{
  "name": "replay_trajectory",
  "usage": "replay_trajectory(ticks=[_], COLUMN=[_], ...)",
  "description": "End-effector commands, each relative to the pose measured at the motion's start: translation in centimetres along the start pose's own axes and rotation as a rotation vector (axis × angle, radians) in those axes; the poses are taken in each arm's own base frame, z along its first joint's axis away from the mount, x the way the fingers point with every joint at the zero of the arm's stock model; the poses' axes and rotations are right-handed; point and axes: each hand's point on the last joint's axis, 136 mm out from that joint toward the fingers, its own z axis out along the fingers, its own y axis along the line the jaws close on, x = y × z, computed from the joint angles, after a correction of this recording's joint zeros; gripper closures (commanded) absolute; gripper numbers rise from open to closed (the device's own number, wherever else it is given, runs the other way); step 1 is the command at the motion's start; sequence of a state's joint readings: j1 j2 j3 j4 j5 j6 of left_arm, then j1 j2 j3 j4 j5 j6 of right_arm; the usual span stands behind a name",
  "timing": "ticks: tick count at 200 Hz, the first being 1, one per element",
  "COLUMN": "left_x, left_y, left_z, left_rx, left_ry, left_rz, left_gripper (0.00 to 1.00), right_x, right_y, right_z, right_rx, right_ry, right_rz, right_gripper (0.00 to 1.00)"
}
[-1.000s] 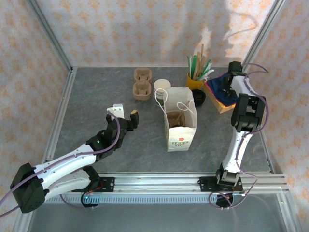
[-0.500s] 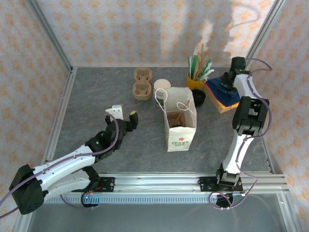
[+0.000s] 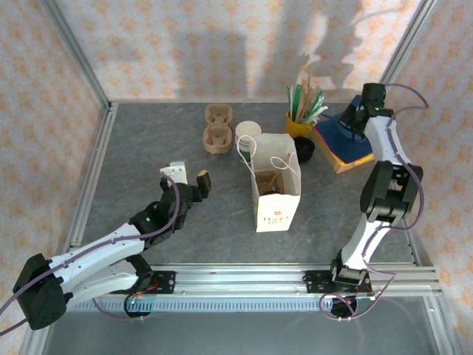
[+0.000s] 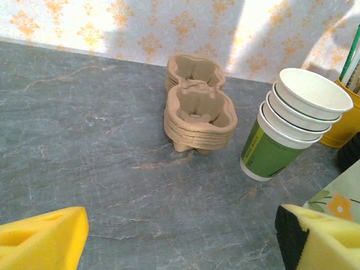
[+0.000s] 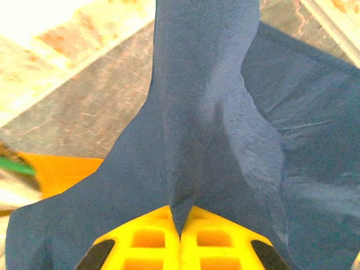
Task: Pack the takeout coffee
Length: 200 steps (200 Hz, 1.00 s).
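The takeout coffee is out of view. My right gripper [image 3: 360, 118] is at the back right, shut on a fold of a dark blue napkin [image 5: 214, 112] that rises as a peak from the napkin pile [image 3: 341, 139]. The yellow fingers [image 5: 152, 236] pinch the cloth between them. My left gripper [image 3: 189, 177] hovers open over bare table at centre left, nothing between its yellow fingertips [image 4: 45, 236]. A white paper bag [image 3: 276, 185] with handles stands open in the middle, something brown inside it.
A stack of lidless white-and-green cups [image 4: 292, 124] stands by one pile of brown pulp cup carriers [image 4: 197, 107]. A yellow holder [image 3: 298, 124] with straws and stirrers and a black stack of lids [image 3: 304, 148] sit behind the bag. Metal frame posts edge the table.
My right gripper has shut on the blue napkin and risen, pulling the cloth up. The left arm has stayed still.
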<state>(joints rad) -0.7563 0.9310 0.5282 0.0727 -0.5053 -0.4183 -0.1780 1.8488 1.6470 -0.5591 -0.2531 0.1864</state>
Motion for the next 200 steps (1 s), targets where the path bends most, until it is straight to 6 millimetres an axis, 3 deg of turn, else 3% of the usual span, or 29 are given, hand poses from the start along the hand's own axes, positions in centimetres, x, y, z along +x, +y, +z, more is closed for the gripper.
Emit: replay_trajectory(ticks=[1, 41, 63, 103, 124, 139, 144, 155, 200], left_x=[-0.5, -1.7, -2.2, -2.7, -3.2, -3.3, -3.3, -3.2, -2.5], left_y=[0.5, 0.0, -0.4, -0.4, -0.3, -0.3, -0.2, -0.1, -0.4], left_z=[-0.2, -0.4, -0.5, -0.6, -0.7, -0.8, -0.8, -0.8, -0.3], left_rx=[-0.018, -0.005, 0.01, 0.0, -0.01, -0.014, -0.015, -0.015, -0.017], left_ry=[-0.004, -0.017, -0.021, -0.021, -0.028, -0.03, -0.033, -0.035, -0.017], left_rz=[-0.012, -0.028, -0.041, -0.034, -0.03, -0.029, -0.029, -0.03, -0.006], left_gripper=[0.12, 0.12, 0.12, 0.12, 0.12, 0.12, 0.12, 0.12, 0.11], right_x=[-2.8, -3.8, -3.5, -3.4, -2.2, -1.2, -0.5, 0.6, 5.3], right_y=[1.8, 3.7, 6.1, 9.5, 11.7, 12.9, 13.4, 14.5, 17.9], right_z=[-5.5, -12.1, -15.7, -24.1, -28.5, -29.4, -31.0, -31.7, -35.0], right_rx=[-0.084, -0.205, -0.35, -0.581, -0.769, -0.871, -0.918, -0.984, -1.11], right_ry=[-0.142, -0.271, -0.29, -0.379, -0.396, -0.336, -0.328, -0.252, -0.04], right_rz=[0.007, 0.01, -0.02, -0.036, -0.047, -0.029, -0.041, -0.043, -0.076], right_gripper=[1.0, 1.0, 1.0, 1.0, 1.0, 1.0, 1.0, 1.0, 1.0])
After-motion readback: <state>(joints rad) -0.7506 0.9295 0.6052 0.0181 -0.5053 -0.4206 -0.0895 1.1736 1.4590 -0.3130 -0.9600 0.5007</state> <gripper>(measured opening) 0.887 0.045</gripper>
